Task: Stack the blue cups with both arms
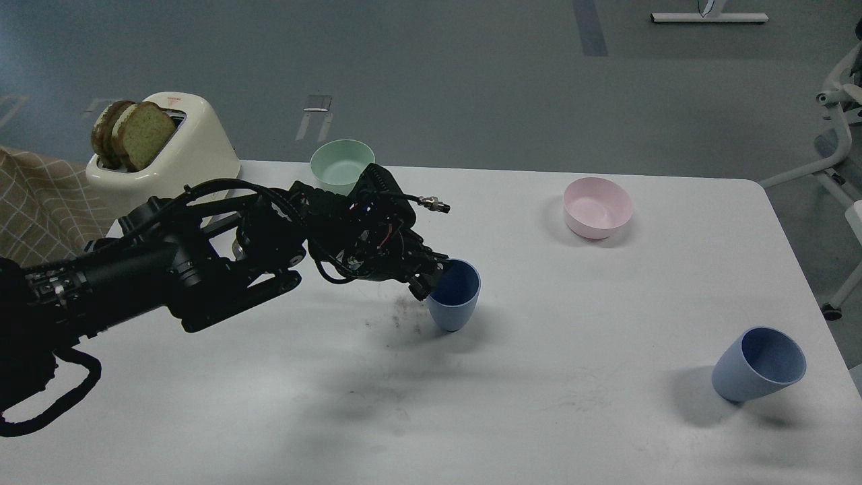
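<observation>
One gripper (431,273) in view, the left, closed on a blue cup's (456,296) near rim, cup upright.

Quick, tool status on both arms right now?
Left tool: fingers at the rim of the near blue cup, apparently closed on it.
Right tool: not in view; the other blue cup sits untouched.

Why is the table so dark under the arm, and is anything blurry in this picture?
Head view: the left arm throws a soft, wide shadow on the white table below it; each blue cup casts its own. The black gripper is too dark to make out its jaws. Bowls and toaster look sharp; no strong glare.
</observation>
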